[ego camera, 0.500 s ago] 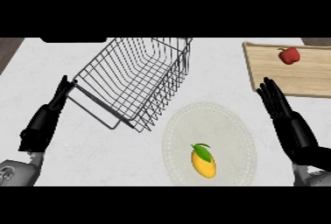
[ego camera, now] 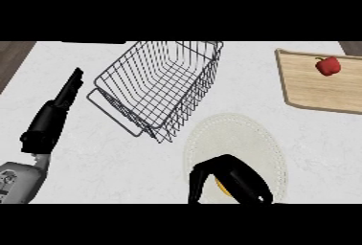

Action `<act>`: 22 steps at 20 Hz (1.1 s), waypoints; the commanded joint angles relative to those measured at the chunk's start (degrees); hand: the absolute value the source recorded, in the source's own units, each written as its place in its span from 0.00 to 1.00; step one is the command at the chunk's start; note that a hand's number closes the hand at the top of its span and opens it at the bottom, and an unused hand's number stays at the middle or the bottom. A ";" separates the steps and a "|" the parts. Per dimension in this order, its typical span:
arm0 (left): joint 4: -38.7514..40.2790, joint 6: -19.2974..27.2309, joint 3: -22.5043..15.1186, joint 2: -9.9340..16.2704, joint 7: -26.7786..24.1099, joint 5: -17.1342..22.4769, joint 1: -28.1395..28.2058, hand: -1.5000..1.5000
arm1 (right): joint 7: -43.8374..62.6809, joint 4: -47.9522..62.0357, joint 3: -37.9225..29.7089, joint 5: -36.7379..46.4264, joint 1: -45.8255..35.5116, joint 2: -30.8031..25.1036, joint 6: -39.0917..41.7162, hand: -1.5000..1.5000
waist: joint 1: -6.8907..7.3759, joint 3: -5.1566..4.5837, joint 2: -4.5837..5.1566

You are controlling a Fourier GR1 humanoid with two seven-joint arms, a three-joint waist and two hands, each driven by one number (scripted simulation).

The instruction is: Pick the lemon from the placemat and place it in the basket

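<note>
The lemon lies on the round whitish placemat at the lower middle; only a sliver of yellow shows. My right hand covers it from above, fingers and thumb curled round it. The wire basket stands tilted at the upper middle, just up and left of the placemat, with nothing in it. My left hand rests open at the far left, fingers straight and pointing up, apart from the basket.
A wooden cutting board lies at the upper right with a red pepper on it. White counter shows between the left hand and the basket, and to the right of the placemat.
My right hand has moved from the right edge down and left onto the lemon and curled over it. The view has shifted a little; the left hand stays open.
</note>
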 commanded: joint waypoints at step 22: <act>-2.86 -1.54 2.12 1.05 5.59 1.07 -0.55 0.50 | 49.74 -15.29 10.19 26.36 -40.37 -14.55 26.38 0.00 | -1.72 -0.66 -0.96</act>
